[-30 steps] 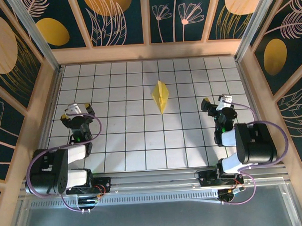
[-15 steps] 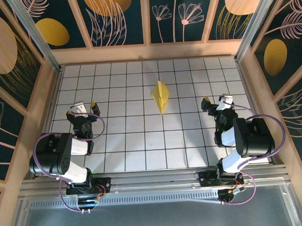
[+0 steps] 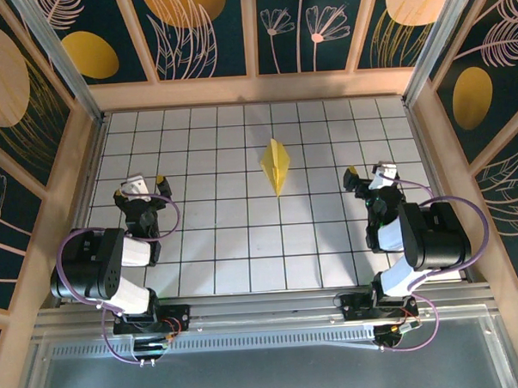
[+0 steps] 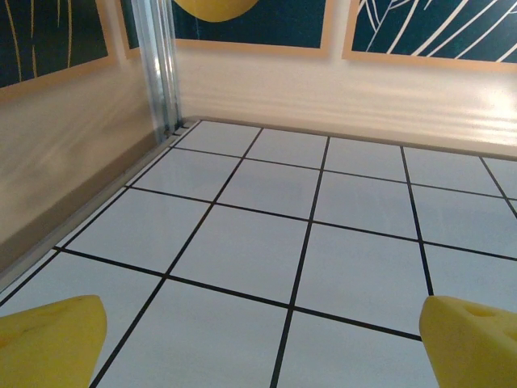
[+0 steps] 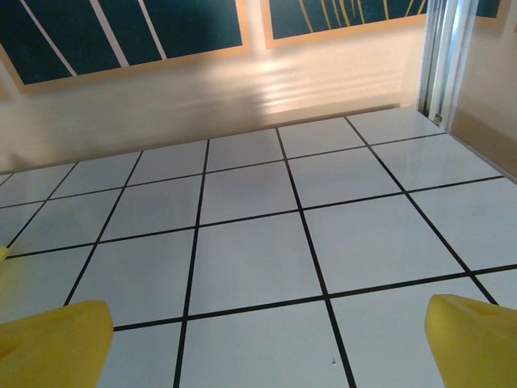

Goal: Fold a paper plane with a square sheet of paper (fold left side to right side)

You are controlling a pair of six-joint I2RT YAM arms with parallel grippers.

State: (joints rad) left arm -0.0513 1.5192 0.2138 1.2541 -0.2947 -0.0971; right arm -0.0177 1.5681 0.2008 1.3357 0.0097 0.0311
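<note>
The left gripper point(image 3: 140, 187) sat well to the left of the paper plane point(image 3: 276, 165), its yellow fingertips point(image 4: 48, 339) spread wide with nothing between them. The paper plane lay flat on the tiled table point(image 3: 210, 248), a slim dart with its narrow tip toward the arms, and looked fully folded. Well to the plane's right, the right gripper point(image 3: 370, 174) was likewise agape and empty. The risk, as I judged it, was that any further reach toward the plane could nudge the light paper, slide it over the smooth tiles or spring its creases open.
</note>
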